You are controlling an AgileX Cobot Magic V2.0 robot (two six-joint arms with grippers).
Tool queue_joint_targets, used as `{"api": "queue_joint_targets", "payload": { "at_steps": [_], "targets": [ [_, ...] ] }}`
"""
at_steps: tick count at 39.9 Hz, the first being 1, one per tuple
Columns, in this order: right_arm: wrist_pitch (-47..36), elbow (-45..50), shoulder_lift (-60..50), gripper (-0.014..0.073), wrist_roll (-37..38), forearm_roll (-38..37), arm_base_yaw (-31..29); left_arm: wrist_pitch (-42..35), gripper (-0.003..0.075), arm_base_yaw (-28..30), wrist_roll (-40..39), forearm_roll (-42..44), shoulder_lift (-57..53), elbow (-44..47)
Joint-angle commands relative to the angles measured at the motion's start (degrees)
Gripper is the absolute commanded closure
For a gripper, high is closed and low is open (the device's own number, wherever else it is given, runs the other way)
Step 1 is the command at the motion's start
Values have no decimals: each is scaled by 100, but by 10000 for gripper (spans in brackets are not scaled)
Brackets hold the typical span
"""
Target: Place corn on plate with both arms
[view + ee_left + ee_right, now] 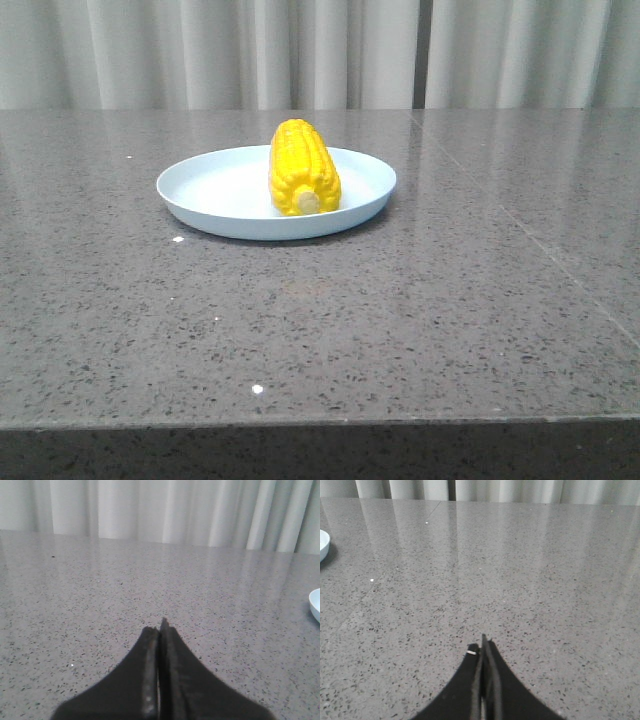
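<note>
The corn (303, 166) is lying on the plate (215, 190), a bright yellow cob with neat rows of kernels running along its length. Its pale, cut stub end is facing the near edge of the table, and its rounded tip is pointing toward the far side. The cob is sitting a little right of the plate's middle, its stub close to the near rim, and it is shorter than the plate is wide. The plate is a round, shallow, pale light-blue dish with a low raised rim, plain all over, and it is resting on the grey speckled stone table (450, 300), toward the far side and slightly left of centre. Pale curtains (320, 50) are hanging behind the table.

Neither arm is showing in the front view. In the left wrist view the left gripper (159, 630) is hanging well above bare tabletop, its dark fingers pressed together with nothing between them; a sliver of the plate's rim (315, 605) is peeking in at the edge of that view, well apart from the fingertips. In the right wrist view the right gripper (483, 647) is likewise held well above the table with its fingers closed on nothing, and the plate's rim (324, 542) is showing at the far left edge, well apart from it.
</note>
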Motion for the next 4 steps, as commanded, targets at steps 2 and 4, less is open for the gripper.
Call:
{"api": "queue_joint_targets", "payload": {
  "at_steps": [2,4],
  "targets": [
    [-413,-23,-98,655,-54,1,-35,-501,741,1,-2,-40,-122,19],
    [-413,-23,-98,655,-54,1,-35,-501,741,1,-2,-40,-122,19]
  ]
}}
